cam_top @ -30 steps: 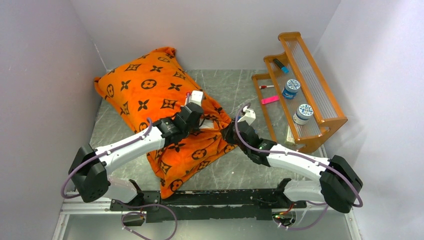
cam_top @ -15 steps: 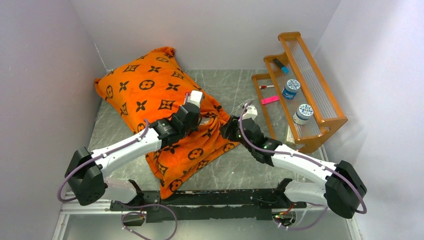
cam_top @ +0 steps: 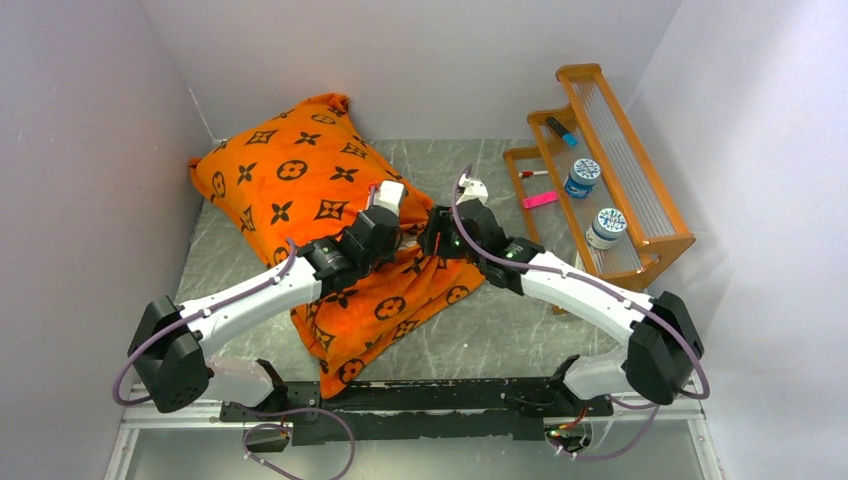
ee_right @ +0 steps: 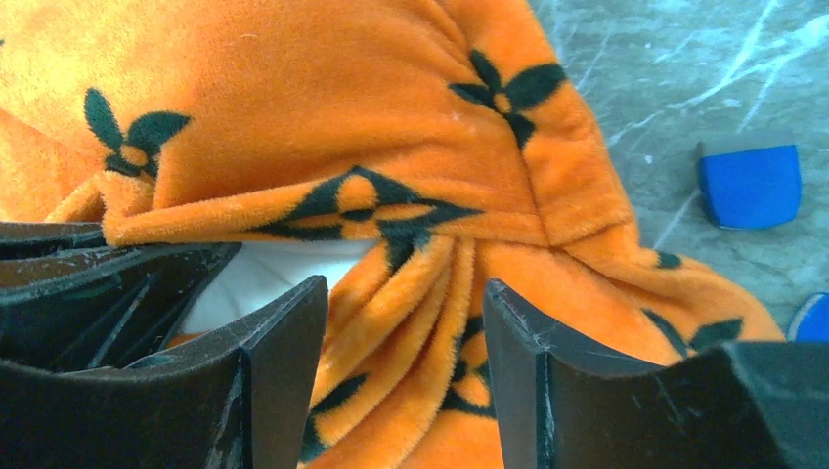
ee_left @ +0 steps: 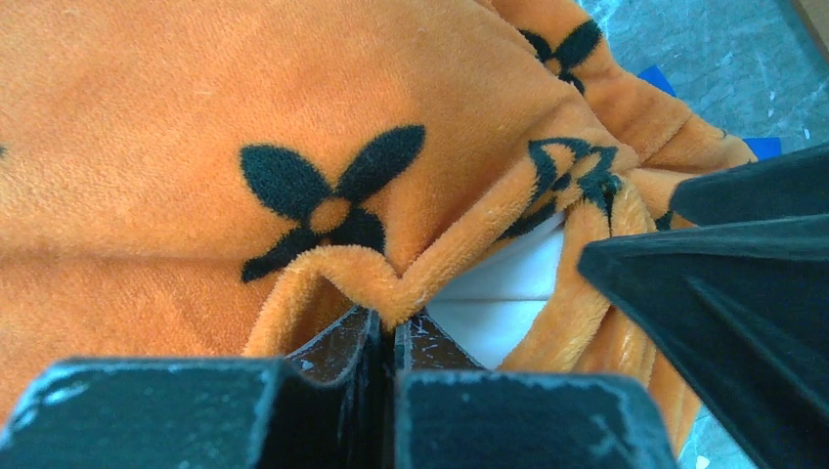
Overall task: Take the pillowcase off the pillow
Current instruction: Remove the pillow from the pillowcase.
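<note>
One pillowcase (cam_top: pixel 290 190), centre-left — hem pinched in left jaws, right jaws spread beside; one pillow (ee_left: pixel 499 293) — white sliver showing; surface (cam_top: pixel 500 340) open lower right.

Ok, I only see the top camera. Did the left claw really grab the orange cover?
Observer: Yes. In its wrist view the left gripper is shut on a raised ridge of the pillowcase edge.
Operator: Can you see the white pillow anywhere?
Observer: A white patch of the pillow shows through the opening just behind that ridge.
Operator: And the other claw?
Observer: The right gripper is open, one finger on either side of a bunched fold, not pinching it.
</note>
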